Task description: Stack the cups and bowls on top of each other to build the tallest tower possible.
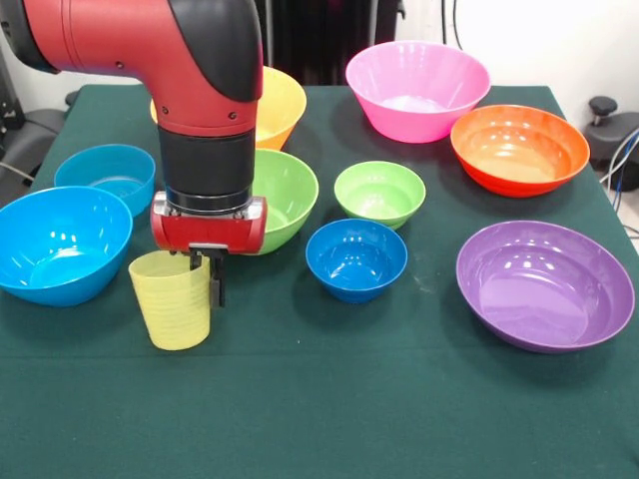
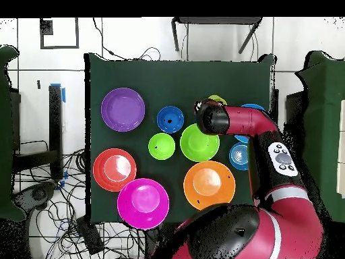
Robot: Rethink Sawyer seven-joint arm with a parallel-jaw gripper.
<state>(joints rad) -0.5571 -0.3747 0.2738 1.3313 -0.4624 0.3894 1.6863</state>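
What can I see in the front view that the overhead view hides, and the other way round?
Only the front view shows the robot's hand at the pale yellow ribbed plastic tumbler, one finger down its side.

Only the overhead view shows the robot's red base and the cables on the floor.

Both show the glossy purple plastic bowl, the pink bowl and the small dark-blue bowl, none stacked.

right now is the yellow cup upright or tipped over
Upright: the yellow cup stands on the table, open mouth up, with the gripper at its rim.
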